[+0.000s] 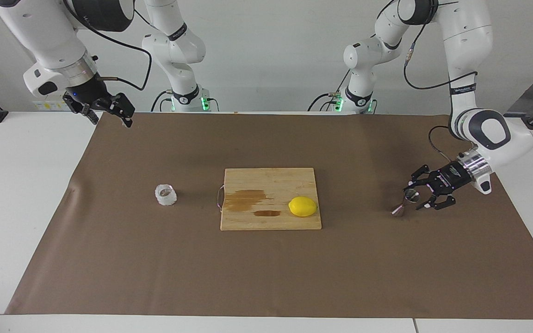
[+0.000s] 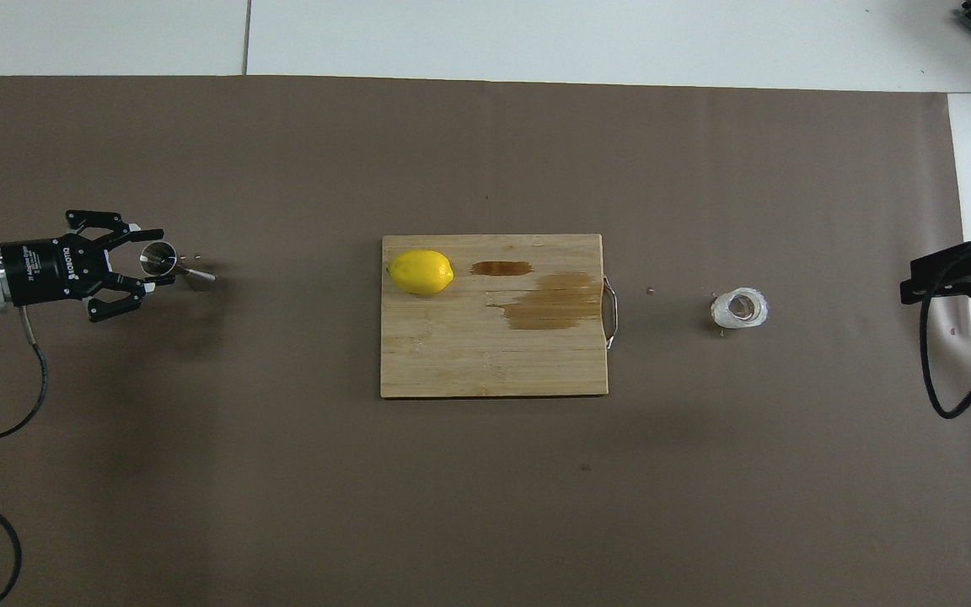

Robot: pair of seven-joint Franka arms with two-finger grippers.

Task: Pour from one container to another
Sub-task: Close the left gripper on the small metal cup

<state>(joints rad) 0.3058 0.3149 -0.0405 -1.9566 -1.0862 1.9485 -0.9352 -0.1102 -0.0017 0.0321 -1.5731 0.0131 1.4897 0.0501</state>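
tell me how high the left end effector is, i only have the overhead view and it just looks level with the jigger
observer: The left end effector is low, level with the jigger's upper cone, and the jigger's foot is on the mat.
operator: ok and the other arm, i only see a black bit at the edge
observer: The right end effector waits raised well above the table, open, over the mat's edge at the right arm's end, about midway along.
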